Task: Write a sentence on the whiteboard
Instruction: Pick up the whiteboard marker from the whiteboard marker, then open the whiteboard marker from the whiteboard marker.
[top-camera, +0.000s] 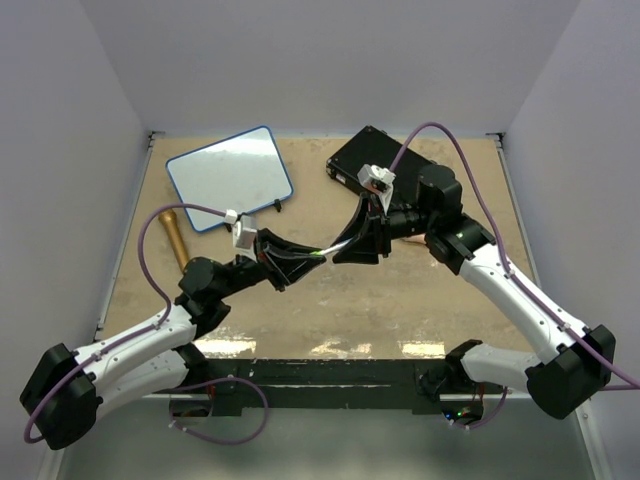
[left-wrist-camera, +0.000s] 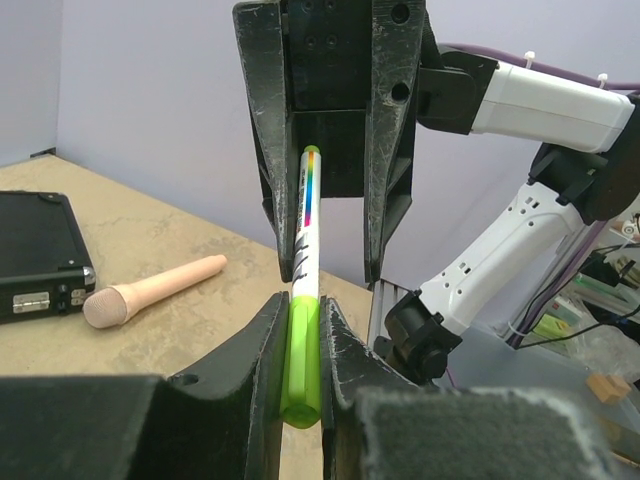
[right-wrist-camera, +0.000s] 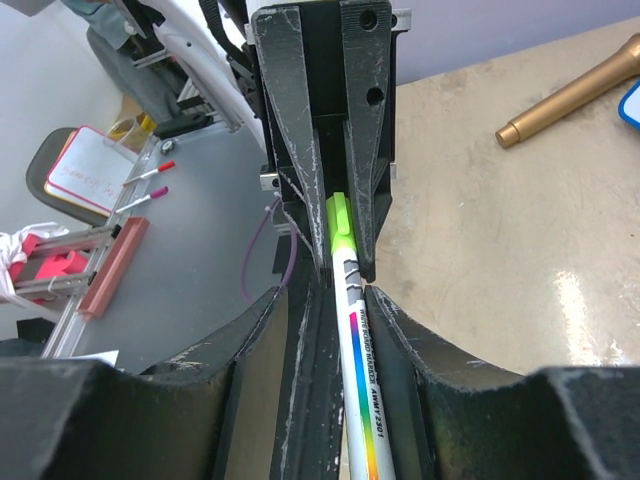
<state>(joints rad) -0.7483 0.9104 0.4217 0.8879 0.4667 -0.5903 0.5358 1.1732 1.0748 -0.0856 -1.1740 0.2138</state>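
Green-capped white marker pen (top-camera: 322, 253) spans both grippers above the sandy tabletop (top-camera: 400, 300): left gripper (left-wrist-camera: 302, 345) jaws clamped on its cap, right gripper (right-wrist-camera: 345, 290) jaws closing around its barrel. Blank blue-rimmed white whiteboard (top-camera: 230, 176) lies flat at the far left, well apart.

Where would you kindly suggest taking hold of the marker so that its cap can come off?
Grip the green cap in the jaws of the left gripper and the white barrel in those of the right gripper, coming from opposite ends. The marker is a slim straight cylinder, so pulling along its axis should free the cap.
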